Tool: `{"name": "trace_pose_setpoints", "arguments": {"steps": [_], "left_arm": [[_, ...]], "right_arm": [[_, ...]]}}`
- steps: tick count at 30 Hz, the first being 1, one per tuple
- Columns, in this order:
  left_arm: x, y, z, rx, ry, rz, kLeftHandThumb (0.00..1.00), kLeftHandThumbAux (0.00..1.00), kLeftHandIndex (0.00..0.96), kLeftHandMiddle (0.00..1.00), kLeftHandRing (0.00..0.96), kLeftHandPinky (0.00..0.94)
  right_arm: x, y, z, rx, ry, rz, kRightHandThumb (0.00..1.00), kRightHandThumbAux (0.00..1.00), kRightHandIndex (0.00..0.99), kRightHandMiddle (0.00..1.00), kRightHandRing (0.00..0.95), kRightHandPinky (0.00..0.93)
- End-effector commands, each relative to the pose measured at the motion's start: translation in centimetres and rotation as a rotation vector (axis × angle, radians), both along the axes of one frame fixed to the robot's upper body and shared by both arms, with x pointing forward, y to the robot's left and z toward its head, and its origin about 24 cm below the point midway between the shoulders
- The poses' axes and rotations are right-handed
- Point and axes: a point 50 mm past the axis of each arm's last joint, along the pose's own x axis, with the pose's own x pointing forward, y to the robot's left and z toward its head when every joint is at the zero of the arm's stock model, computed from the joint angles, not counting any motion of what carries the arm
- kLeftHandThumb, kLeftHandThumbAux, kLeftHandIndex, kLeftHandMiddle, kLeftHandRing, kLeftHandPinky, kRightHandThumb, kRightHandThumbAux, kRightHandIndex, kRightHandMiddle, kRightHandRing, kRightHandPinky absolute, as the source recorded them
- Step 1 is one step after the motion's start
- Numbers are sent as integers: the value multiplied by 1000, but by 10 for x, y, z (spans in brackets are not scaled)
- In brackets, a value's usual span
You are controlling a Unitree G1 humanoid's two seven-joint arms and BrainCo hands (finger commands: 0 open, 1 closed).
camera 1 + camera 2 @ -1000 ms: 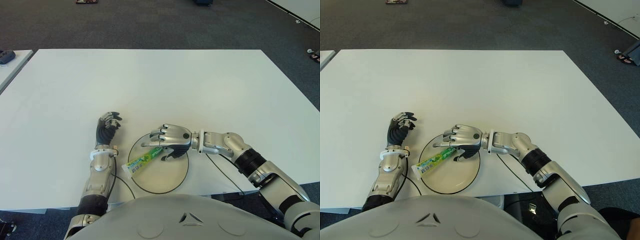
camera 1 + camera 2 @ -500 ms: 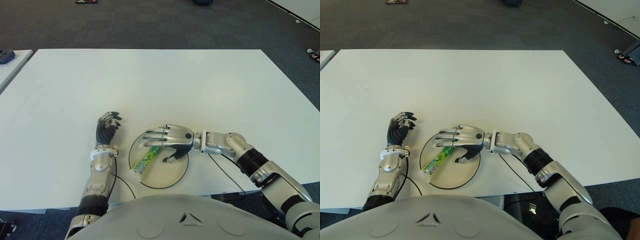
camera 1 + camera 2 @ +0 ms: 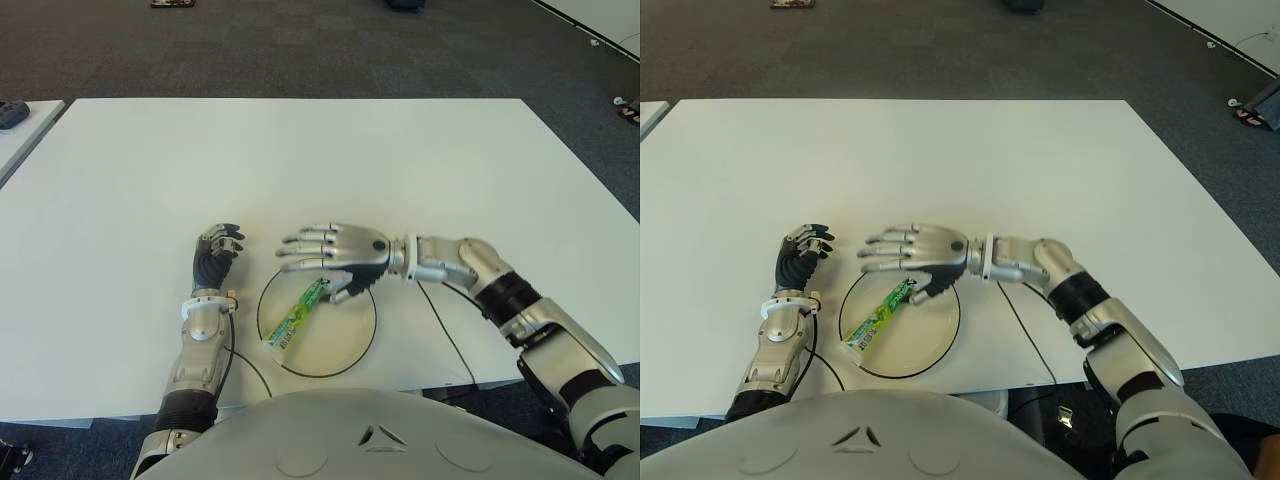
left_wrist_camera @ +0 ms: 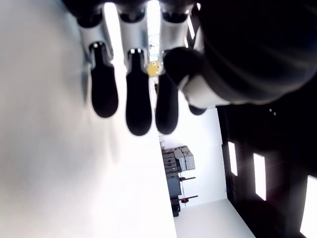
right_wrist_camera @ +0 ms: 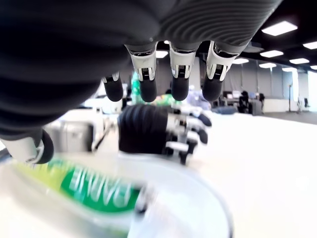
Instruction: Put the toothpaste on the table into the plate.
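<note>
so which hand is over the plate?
The right hand, silver, fingers spread above the round white plate beside the green toothpaste tube; the darker left hand sits off its left.

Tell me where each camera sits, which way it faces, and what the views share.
Left eye, right eye: on the head, looking forward and down at the table; both arms show, right hand open above the plate, left hand to the plate's left.
Left wrist: looks along its own curled fingers over the table.
Right wrist: under its spread fingers, sees the toothpaste in the plate.
Shared: toothpaste and plate appear in eye and right wrist views.
</note>
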Motion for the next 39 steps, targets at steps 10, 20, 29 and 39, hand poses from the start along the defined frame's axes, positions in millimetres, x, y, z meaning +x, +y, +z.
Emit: {"name": "trace_pose_setpoints", "arguments": {"steps": [10,20,29,39], "left_arm": [[-7,-3,-15,-12,65,-21,831,683,394,493,588,580],[-6,-3,-17,1,71,-24,830,683,389,504,607,575],[-4,-1,-17,-7,65,-31,830,683,385,516,629,603],[-4,-2,-18,-16,56,-28,831,683,387,517,631,603]], "right_arm": [[21,8,36,478,256,-120,304,252,0,0,0,0],[27,-1,40,630,378,-191,111,373,0,0,0,0],[32,-25,19,850,516,-403,30,457,0,0,0,0],[26,-47,-15,1033,642,-678,31,603,0,0,0,89]]}}
